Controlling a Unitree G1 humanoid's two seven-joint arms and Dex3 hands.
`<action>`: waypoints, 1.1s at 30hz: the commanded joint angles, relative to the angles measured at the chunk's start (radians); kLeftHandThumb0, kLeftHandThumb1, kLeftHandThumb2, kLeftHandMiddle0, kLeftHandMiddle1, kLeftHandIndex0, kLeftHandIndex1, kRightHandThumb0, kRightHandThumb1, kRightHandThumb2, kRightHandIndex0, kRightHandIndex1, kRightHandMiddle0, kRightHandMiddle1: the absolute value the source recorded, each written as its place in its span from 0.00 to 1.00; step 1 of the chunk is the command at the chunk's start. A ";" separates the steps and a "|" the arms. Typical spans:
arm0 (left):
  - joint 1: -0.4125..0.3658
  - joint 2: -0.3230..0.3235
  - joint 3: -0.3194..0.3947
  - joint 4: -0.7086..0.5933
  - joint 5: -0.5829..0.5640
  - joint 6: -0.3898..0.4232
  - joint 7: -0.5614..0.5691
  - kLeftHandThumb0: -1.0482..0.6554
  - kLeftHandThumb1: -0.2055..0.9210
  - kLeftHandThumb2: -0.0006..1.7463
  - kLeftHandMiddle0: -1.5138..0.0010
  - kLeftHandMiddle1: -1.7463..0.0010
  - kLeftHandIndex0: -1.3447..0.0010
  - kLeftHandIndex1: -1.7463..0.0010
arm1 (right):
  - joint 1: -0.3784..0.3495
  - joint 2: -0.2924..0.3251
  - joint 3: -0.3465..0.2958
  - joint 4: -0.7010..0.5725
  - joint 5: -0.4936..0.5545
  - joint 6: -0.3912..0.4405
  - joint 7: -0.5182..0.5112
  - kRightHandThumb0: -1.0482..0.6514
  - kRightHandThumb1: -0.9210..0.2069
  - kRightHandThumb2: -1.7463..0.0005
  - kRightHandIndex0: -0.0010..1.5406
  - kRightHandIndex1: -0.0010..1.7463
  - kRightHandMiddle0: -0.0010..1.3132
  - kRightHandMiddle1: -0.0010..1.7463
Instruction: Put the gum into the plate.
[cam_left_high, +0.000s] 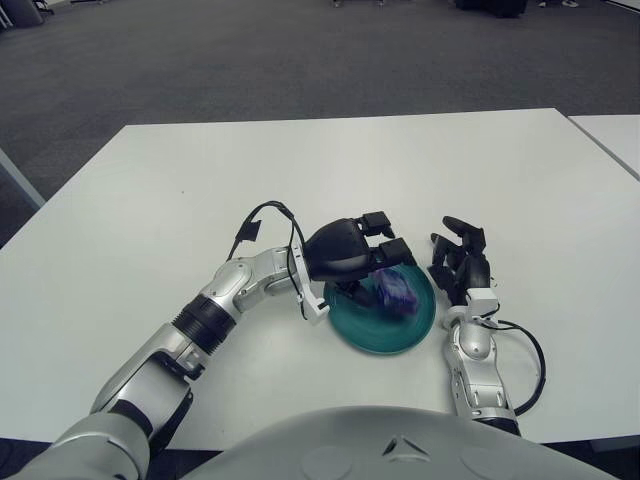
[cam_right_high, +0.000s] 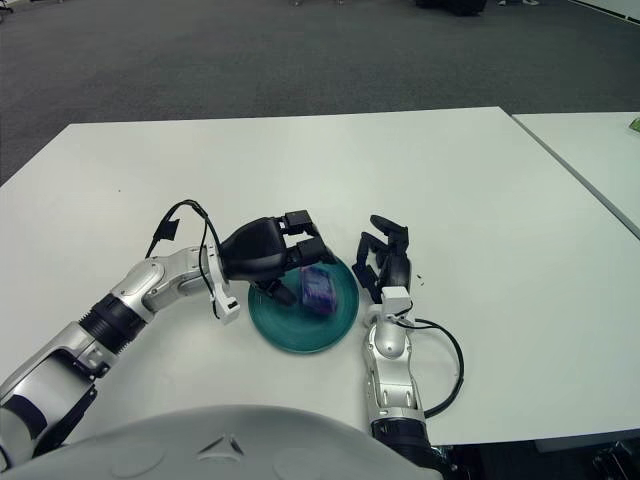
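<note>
- The small blue-purple gum packet lies inside the round, shallow teal-green plate, on its right half, and no finger closes on it.
- The left hand hovers over the plate's left and far edge with its black fingers spread and holding nothing; two fingertips point out just above the gum.
- The right hand shows just beside the plate's right rim, fingers loosely spread and empty, taking no part.
- Judging by how things lie, the gum is already in the plate and only the hand's retreat is left.
- Risk: the packet looks tilted rather than flat, so it may tip or slide toward the right rim.
- Risk: the left fingertips are very near the gum; pulling away low could catch it and flick it out.
- Risk: the palm sits close over the far-left rim; a dragging exit could shove the light plate across the white table.
</note>
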 joint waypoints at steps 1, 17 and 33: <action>-0.002 -0.001 0.004 0.031 -0.039 -0.001 0.001 0.00 1.00 0.42 0.94 0.93 1.00 0.85 | 0.038 -0.002 -0.003 0.035 0.009 0.049 0.014 0.30 0.00 0.55 0.17 0.30 0.00 0.52; 0.020 -0.014 0.023 0.111 -0.348 0.013 -0.191 0.00 1.00 0.25 1.00 1.00 1.00 1.00 | 0.039 0.000 -0.007 0.050 0.012 0.018 0.035 0.26 0.00 0.52 0.20 0.29 0.00 0.50; 0.275 -0.270 0.243 0.012 -1.080 0.509 -0.341 0.00 1.00 0.43 0.91 0.99 0.99 0.86 | 0.070 0.013 -0.019 0.008 0.024 0.043 0.024 0.26 0.00 0.57 0.26 0.34 0.00 0.58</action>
